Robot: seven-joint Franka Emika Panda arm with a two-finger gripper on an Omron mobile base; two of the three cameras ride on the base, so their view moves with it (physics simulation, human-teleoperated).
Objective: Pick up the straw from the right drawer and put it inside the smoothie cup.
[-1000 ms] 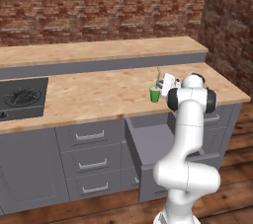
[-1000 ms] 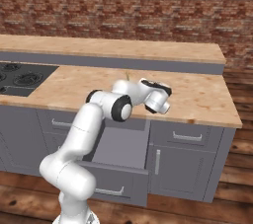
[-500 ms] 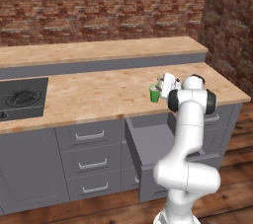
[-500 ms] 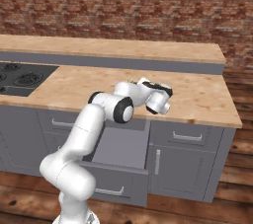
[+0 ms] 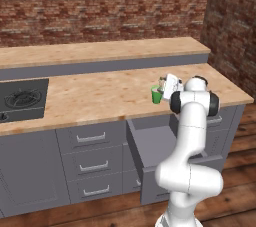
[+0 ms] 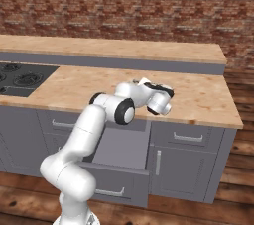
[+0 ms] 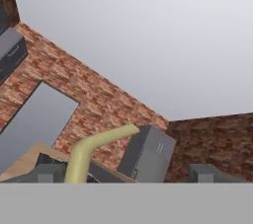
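Fingers open, the end effector (image 5: 167,85) hovers beside the smoothie cup (image 5: 156,94) (drawer open).

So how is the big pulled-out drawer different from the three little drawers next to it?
The right drawer is pulled out and open, while the three little drawers are all shut. The right drawer is one wide, deep box, and the little drawers are narrower and shallower, stacked one above another. Both have flat grey fronts with silver bar handles and sit under the same wooden counter.
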